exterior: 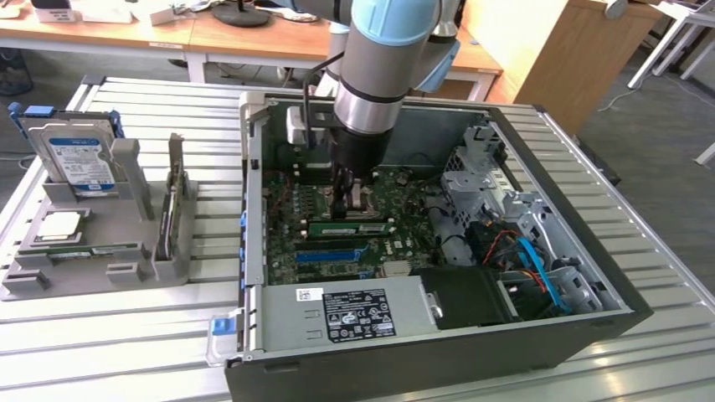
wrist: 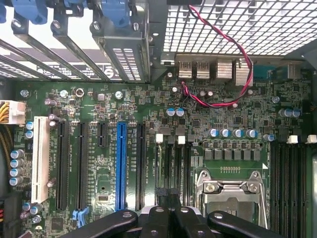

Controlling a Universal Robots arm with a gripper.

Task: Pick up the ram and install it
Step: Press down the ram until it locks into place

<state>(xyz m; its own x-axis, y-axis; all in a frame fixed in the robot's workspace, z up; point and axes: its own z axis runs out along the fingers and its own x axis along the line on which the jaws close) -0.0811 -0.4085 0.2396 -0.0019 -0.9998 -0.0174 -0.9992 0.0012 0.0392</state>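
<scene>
Open PC case [exterior: 581,251] lies on its side on a slatted metal worktop [exterior: 134,335], arm reaching down into it. The pincer [exterior: 348,194] sits low over the green motherboard [exterior: 324,243], right by the silver CPU socket frame [exterior: 360,205]. In the wrist view the pincer [wrist: 171,218] shows black linkages and fingers [wrist: 163,198] drawn close together over the board beside the socket bracket [wrist: 233,193]; can't tell if anything is pinched between them.

A ram [exterior: 350,226] stick, green with a pale label strip, already sits in a slot just near-side of the socket, below the pincer. Blue slot [exterior: 330,251] next to it, nearer the camera.

Wrist view: one long blue expansion slot [wrist: 120,166] among black ones, a white slot [wrist: 39,158], red-black twisted wire [wrist: 233,59] running up to the rear ports, blue-topped capacitors [wrist: 233,133]. Board silkscreen too small to read.

Power supply [exterior: 341,314] at the near end carries a black label with white print and a small white sticker, text unreadable. On the exterior view's left, a grey holder [exterior: 95,251] keeps a silver drive [exterior: 79,159] with blue-white label upright, print illegible. Wooden desks [exterior: 223,33] stand far behind.
</scene>
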